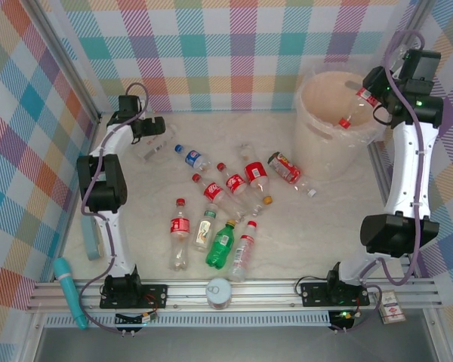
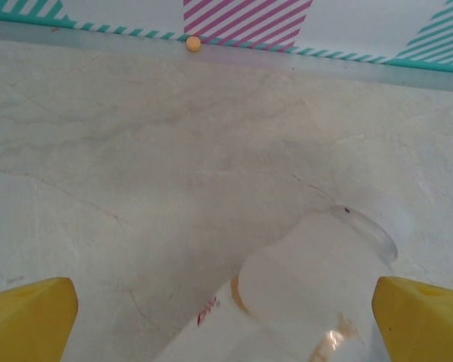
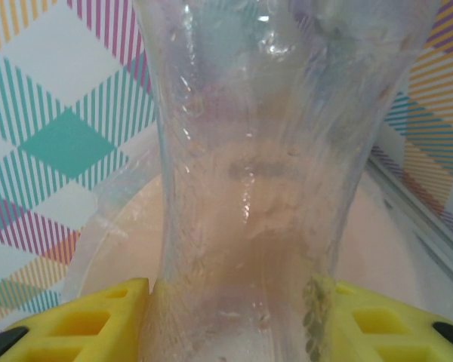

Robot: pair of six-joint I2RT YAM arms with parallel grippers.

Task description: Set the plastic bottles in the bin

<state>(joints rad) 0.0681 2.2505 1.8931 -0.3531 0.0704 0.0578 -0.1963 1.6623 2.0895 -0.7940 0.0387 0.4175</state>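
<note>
Far left, the left gripper (image 1: 151, 137) hangs wide open, a clear bottle (image 2: 309, 294) lying between its fingers with nothing gripped. Mid-table (image 1: 332, 226), the loose bottles (image 1: 226, 204) lie scattered. On the right, the right gripper (image 3: 241, 317) is clamped on a red-capped bottle (image 1: 355, 110), held above the bin (image 1: 317, 147).

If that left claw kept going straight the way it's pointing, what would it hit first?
The clear bottle lying between the open fingers of the left gripper; it looks close, though depth is unclear.
</note>
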